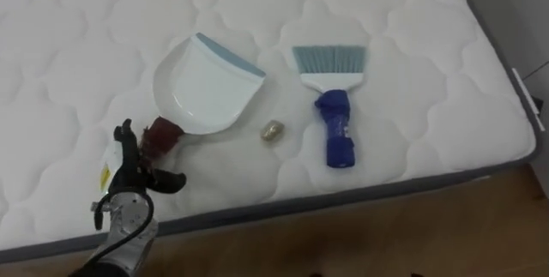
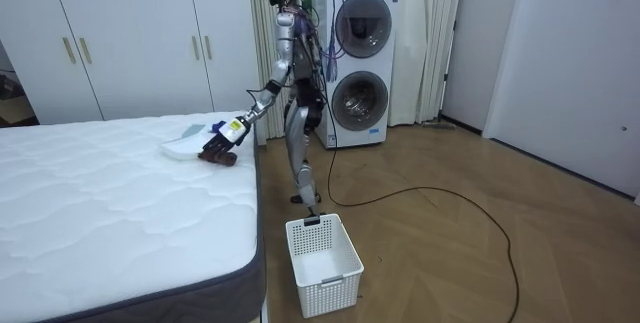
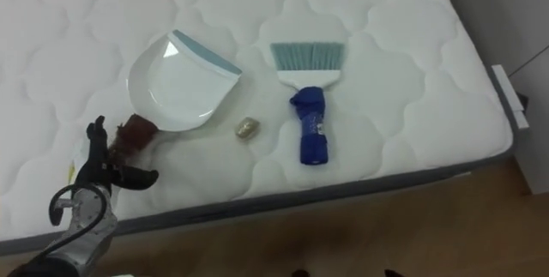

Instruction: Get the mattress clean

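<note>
Bed (image 1: 86,54) carries a dustpan (image 1: 202,88), a brush (image 1: 333,105) and a small scrap (image 1: 273,131) between them, near the edge. The dustpan lies slanted, its dark handle (image 1: 161,135) pointing down-left, straight to the left hand (image 1: 137,174). This hand is open, fingers spread, holding nothing. The handle is between its fingers; I cannot tell if they touch. The brush is well apart, to the right.
</note>
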Available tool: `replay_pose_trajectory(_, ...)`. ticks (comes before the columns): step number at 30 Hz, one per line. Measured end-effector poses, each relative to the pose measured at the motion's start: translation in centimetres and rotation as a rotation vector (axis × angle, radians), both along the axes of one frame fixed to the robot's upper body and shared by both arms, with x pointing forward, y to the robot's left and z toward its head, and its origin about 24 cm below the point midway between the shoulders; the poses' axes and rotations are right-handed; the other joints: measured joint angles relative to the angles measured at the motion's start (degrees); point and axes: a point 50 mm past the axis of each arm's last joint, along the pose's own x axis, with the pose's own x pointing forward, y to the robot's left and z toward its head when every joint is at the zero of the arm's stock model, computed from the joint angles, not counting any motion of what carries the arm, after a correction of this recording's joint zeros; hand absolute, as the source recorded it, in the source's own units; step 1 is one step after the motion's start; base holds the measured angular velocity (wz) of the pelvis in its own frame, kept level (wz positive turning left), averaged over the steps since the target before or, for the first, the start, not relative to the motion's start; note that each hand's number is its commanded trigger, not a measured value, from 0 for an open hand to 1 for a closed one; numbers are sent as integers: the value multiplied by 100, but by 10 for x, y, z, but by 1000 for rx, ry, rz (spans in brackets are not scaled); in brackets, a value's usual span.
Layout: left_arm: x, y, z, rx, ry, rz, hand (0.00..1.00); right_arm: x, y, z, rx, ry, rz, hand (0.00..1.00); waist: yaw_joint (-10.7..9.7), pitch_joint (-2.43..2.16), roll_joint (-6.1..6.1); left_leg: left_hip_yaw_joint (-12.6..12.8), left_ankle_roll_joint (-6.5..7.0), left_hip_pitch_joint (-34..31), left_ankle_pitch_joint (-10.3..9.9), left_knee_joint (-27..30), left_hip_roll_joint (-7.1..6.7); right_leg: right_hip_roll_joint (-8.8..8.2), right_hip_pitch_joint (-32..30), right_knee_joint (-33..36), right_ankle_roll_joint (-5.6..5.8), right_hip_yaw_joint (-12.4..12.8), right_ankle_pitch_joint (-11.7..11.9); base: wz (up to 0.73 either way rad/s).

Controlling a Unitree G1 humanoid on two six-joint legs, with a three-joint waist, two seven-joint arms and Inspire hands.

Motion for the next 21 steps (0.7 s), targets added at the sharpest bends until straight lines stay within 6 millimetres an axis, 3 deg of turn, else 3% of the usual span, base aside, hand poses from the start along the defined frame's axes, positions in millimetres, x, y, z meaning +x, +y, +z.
replay_pose_trajectory(5,12,12,11,20,-13,17,0,-2,0,-1,-27,18,32,0,-61,14,1,24,16,-318,-11,248,4,-55,-303,268,-27,-25,-67,6)
replay_pose_trajectory(11,25,16,24,22,-50,31,0,-5,-8,1,-87,54,91,0,-122,105,69,177,64,-546,-47,508,20,-99,-563,542,-21,71,-167,-1)
replay_pose_trajectory(21,26,19,24,22,-31,19,0,-13,-10,-1,-94,106,116,0,-193,120,95,245,73,-699,-200,701,36,-87,-857,882,-41,243,-197,-7)
